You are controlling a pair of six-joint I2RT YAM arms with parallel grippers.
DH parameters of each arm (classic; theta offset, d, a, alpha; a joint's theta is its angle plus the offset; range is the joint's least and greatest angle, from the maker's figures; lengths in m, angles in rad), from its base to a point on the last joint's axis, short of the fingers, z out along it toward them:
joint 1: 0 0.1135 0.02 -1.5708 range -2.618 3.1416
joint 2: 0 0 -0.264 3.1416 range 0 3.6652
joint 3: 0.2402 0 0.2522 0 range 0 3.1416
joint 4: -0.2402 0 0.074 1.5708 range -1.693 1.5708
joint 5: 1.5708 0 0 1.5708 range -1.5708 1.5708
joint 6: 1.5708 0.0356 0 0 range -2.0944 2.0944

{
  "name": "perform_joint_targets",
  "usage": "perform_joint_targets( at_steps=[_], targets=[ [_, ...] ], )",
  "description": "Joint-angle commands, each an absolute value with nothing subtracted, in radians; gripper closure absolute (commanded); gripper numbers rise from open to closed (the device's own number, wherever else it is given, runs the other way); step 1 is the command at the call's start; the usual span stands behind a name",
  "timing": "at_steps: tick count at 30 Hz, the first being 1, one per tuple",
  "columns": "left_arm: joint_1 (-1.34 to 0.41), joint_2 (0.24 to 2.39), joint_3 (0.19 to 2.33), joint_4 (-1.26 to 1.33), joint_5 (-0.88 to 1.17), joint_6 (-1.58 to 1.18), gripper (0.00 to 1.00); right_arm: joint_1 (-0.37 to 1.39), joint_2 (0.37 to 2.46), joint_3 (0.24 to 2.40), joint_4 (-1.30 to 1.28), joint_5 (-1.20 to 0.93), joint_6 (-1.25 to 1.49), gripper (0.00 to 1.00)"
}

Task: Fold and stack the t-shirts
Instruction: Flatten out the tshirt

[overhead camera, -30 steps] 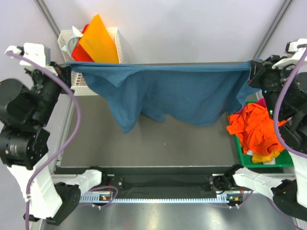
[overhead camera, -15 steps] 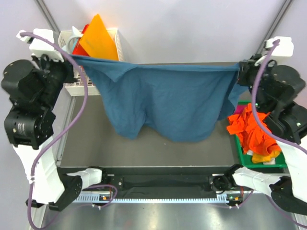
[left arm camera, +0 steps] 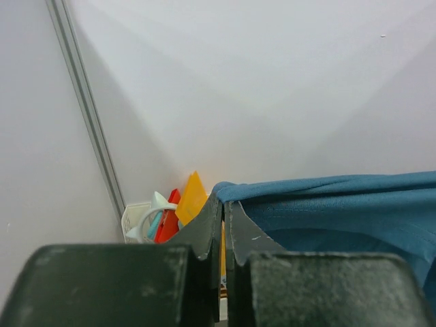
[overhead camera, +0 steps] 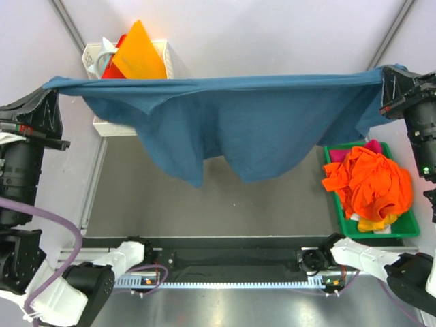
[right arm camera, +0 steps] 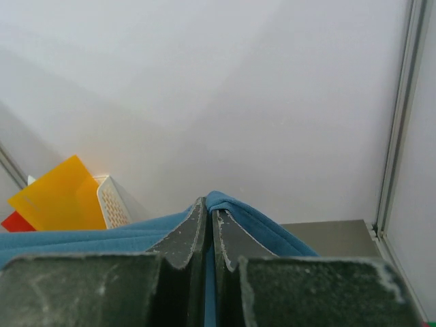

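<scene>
The dark teal-blue t-shirt (overhead camera: 231,126) hangs stretched in the air across the whole workspace, its lower edge dangling above the grey table (overhead camera: 272,204). My left gripper (overhead camera: 49,86) is shut on its left corner, which shows in the left wrist view (left arm camera: 327,204) beside the gripper (left arm camera: 223,199). My right gripper (overhead camera: 387,73) is shut on its right corner, with cloth (right arm camera: 252,218) bunched over the gripper (right arm camera: 209,203). Orange (overhead camera: 371,180), magenta-pink (overhead camera: 371,146) and yellow (overhead camera: 373,223) t-shirts lie crumpled in the green tray (overhead camera: 403,231) at the right.
A white basket (overhead camera: 95,61) holding orange (overhead camera: 139,51) and red sheets and a white ring stands at the back left, behind the shirt. Metal frame posts run at both back corners. The arm bases and a rail sit at the near edge.
Both grippers have lifted and spread outward with the teal-blue shirt, pulling its top edge taut and wider. The shirt's lower edge has risen off the table.
</scene>
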State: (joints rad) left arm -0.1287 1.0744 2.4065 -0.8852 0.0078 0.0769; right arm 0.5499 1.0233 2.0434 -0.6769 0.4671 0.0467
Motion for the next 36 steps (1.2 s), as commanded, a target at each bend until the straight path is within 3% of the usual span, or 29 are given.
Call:
perform_joint_targets(
  at_steps=[1,8,12,15,22,31,36],
  targets=[
    [-0.112,1.091,2.340,-0.805,-0.179,0.124,1.00,0.537,1.040,2.040,-0.669,0.621,-0.006,1.00],
    [-0.112,1.265,2.134,-0.775,-0.106,0.152,1.00,0.520,1.234,1.947,-0.609,0.604,0.037,1.00],
    [-0.112,1.416,2.111,-0.706,-0.097,0.156,1.00,0.363,1.388,1.988,-0.588,0.511,0.104,1.00],
    [-0.110,1.573,2.184,-0.675,-0.120,0.175,1.00,0.257,1.524,2.035,-0.584,0.434,0.189,1.00],
    [-0.095,2.014,2.664,-0.645,-0.169,0.202,1.00,0.147,1.816,2.328,-0.571,0.377,0.227,1.00],
    [-0.097,1.938,2.635,-0.427,-0.192,0.238,1.00,0.135,1.767,2.479,-0.476,0.281,0.227,1.00],
    [-0.084,1.873,2.521,-0.386,-0.209,0.244,1.00,0.161,1.694,2.367,-0.476,0.290,0.219,1.00]
  ],
)
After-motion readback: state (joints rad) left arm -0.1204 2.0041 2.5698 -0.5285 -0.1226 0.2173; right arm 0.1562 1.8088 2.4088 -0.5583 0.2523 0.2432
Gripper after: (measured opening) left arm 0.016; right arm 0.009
